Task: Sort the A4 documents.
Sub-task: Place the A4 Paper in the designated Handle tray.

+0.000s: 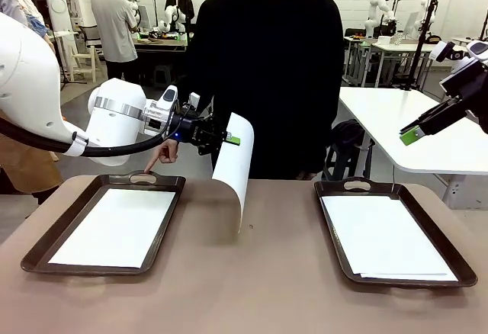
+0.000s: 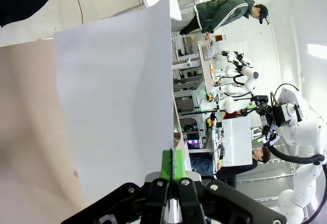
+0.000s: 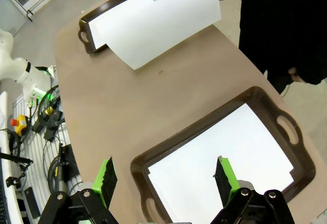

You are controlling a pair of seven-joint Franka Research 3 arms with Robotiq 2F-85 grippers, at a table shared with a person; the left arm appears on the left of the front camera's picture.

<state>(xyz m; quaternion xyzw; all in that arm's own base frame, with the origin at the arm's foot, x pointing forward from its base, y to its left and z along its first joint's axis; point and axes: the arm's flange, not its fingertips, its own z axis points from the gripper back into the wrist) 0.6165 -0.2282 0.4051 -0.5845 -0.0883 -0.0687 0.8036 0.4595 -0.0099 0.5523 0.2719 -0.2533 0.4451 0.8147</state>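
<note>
The left gripper [image 1: 231, 140] is clamped on the top edge of a white sheet [image 1: 235, 162], which hangs curled above the table [image 1: 252, 273] between two dark trays. The left tray [image 1: 38, 254], near the table's left edge, holds one sheet [image 1: 114, 227]; a person's finger [image 1: 150, 164] points at its far handle. The right tray [image 1: 450, 254] holds a stack of sheets [image 1: 385, 239]. The right gripper [image 1: 412, 135] hovers with jaws wide apart; its wrist camera looks down at a slant on that stack [image 3: 219, 168]. The left wrist camera shows the green pads [image 2: 167, 165] pinching the sheet's edge.
</note>
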